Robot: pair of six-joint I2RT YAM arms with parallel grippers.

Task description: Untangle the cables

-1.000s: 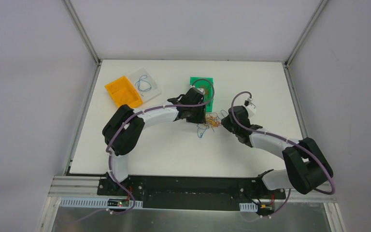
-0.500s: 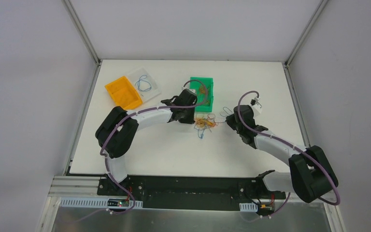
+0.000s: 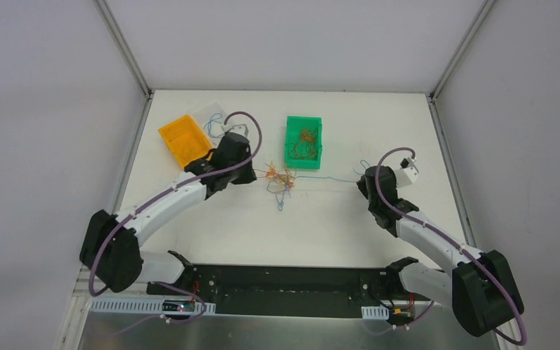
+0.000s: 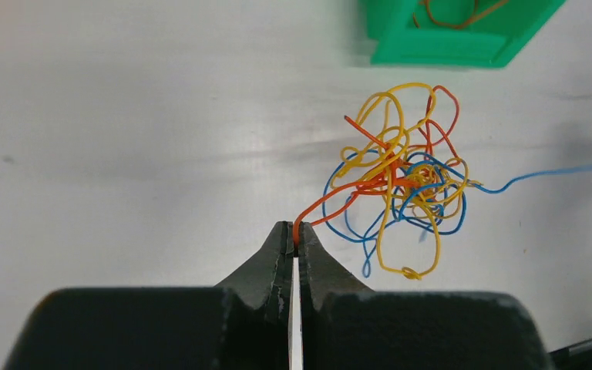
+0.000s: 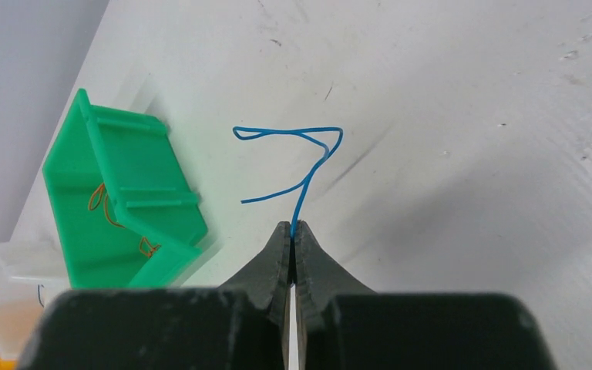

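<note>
— Our left gripper (image 4: 294,233) pinches an orange wire (image 4: 325,203); our right gripper (image 5: 293,230), a blue wire (image 5: 306,187).
— The cables (image 3: 279,177) sit mid-table, before the green bin (image 3: 290,146). Pulling apart could cinch the knot or slip a strand.

Both arms spread wide; left fingers (image 4: 268,268), right fingers (image 5: 273,266) pinched closed.

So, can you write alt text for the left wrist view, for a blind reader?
The left gripper is shut on one end of an orange cable leading into a tangle of orange, yellow and blue cables on the white table. One blue strand trails right; a green bin is at the top edge.
</note>
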